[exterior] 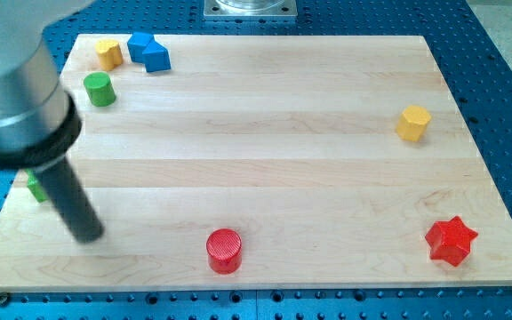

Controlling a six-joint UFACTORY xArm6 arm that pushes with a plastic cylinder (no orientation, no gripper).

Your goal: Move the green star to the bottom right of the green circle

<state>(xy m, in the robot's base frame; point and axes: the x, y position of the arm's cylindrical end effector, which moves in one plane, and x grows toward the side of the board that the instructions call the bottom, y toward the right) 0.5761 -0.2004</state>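
Red cylinder (224, 250) bottom centre, red star (452, 240) bottom right. Our rod's tip (88, 236) sits lower left, bare, gripping nothing, hiding most of the green star (36, 188). Green circle (100, 89) upper left, near yellow block (108, 53) and blue block (148, 51). Yellow hexagon (412, 123) right. Wooden board (265, 151) on blue pegboard (496, 53).

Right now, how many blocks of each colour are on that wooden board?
Yellow: 2, one at the view's top left, a hexagon at the right
Blue: 2
Green: 2, a cylinder and a block mostly hidden behind the rod
Red: 2, a cylinder and a star
Total: 8

My tip sits just right of the hidden green block.
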